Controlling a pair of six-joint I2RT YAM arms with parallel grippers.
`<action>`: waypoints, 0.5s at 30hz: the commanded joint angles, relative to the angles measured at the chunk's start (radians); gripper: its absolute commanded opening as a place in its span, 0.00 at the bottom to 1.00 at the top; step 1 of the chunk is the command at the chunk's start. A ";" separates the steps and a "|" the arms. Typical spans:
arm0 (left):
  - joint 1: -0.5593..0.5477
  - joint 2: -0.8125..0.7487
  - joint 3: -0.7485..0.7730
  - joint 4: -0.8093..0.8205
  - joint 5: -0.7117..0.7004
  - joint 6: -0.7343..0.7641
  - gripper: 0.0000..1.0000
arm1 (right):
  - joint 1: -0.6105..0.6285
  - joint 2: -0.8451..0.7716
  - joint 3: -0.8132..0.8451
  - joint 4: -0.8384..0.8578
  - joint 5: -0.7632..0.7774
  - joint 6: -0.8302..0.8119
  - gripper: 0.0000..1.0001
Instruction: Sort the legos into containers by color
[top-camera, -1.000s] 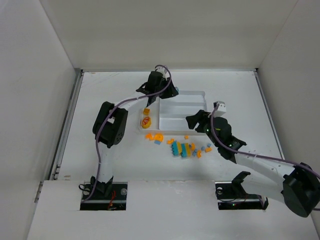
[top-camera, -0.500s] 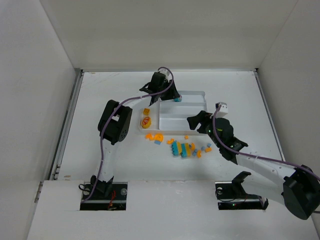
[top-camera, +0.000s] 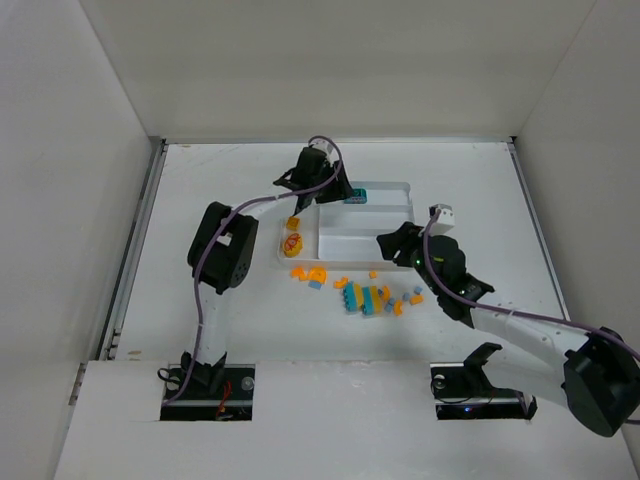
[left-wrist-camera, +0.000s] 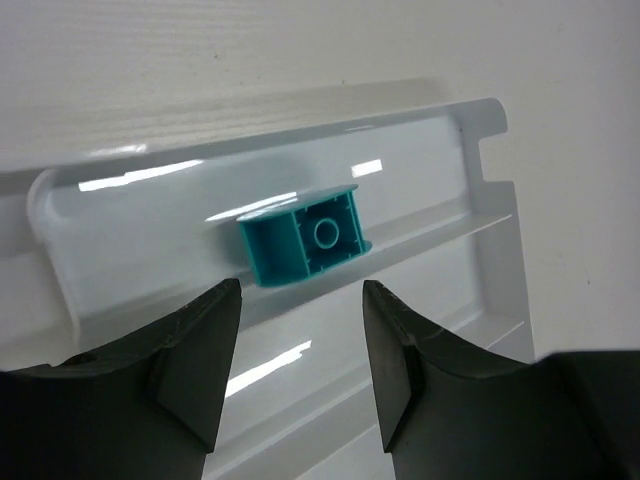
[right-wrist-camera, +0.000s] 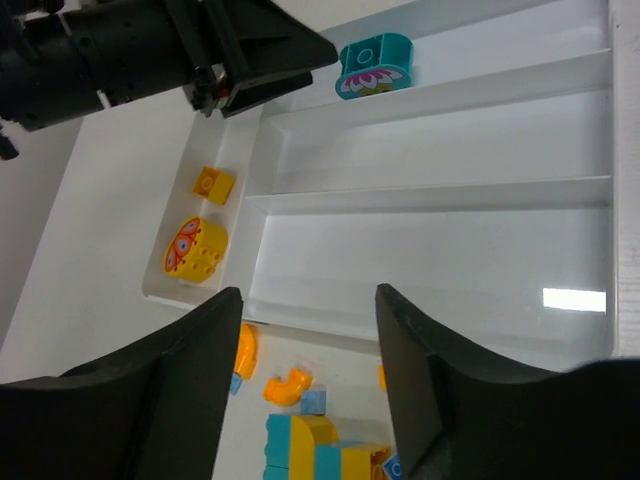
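A teal brick lies in the tray's farthest long section, toward its 9 o'clock end, touching nothing but the tray. In the narrow section at 9 o'clock sit a small orange brick and, at 6 o'clock of it, a yellow brick with a printed face. The other two long sections hold nothing. The loose bricks are scattered on the bench just at 6 o'clock of the tray, orange, teal and light blue mixed.

The left jaws stand spread and empty, just at 9 o'clock of the teal brick, which shows free in the gap between them. The left arm rises from its base, folds at the elbow and reaches to 1 o'clock over the tray's far corner.

The right jaws are also spread and empty, above the tray's near edge. The right arm stretches low toward 10 o'clock.
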 joint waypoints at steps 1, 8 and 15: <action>-0.010 -0.220 -0.108 0.089 -0.076 0.003 0.49 | 0.000 0.018 0.018 0.034 0.009 -0.029 0.54; -0.130 -0.582 -0.603 0.307 -0.231 -0.074 0.39 | 0.102 0.003 0.012 -0.062 0.069 -0.039 0.36; -0.234 -0.763 -0.933 0.344 -0.302 -0.174 0.38 | 0.346 -0.118 0.001 -0.361 0.233 -0.023 0.78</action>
